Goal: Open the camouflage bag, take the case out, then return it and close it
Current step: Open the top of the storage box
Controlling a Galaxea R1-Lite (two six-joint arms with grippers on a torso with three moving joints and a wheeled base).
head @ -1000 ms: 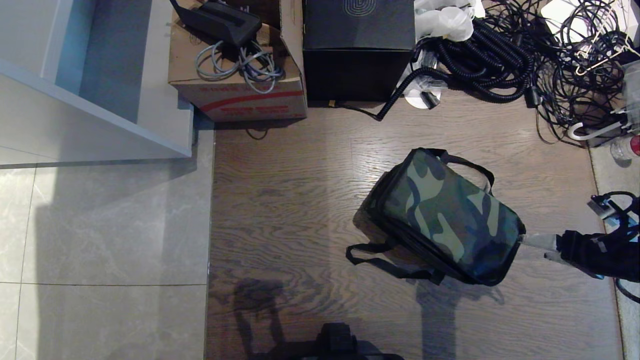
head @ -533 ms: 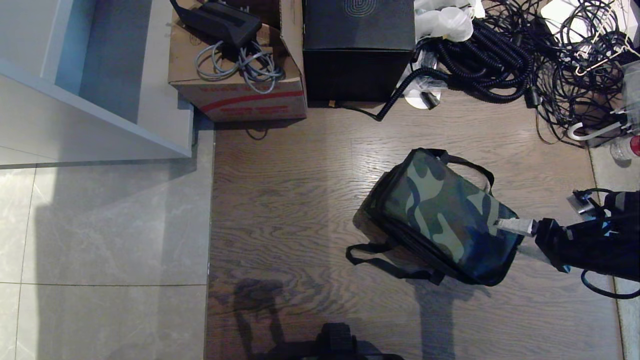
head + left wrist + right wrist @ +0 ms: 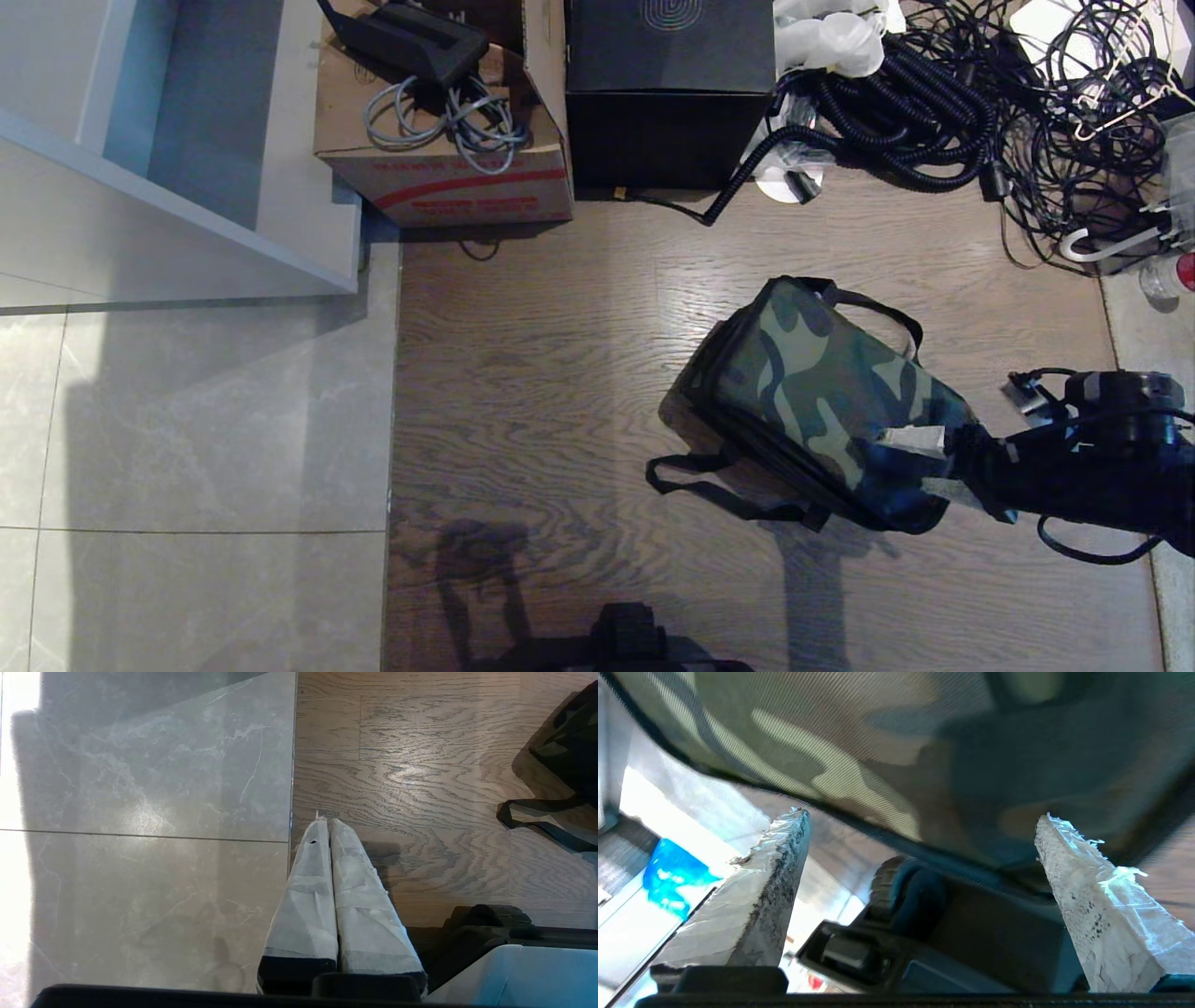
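— What's different on your side?

— I'm bringing the right gripper (image 3: 920, 462) in from the right edge of the head view; a second ago its taped fingers (image 3: 910, 438) were just off the near right corner of the camouflage bag (image 3: 822, 397), and now they're lying over that corner of the lid.

— Jaws?

— They're spreading wider. In the right wrist view the two fingers stand well apart, with the lid's edge filling the space ahead.

— Touching it?

— Possibly; I can't tell from here.
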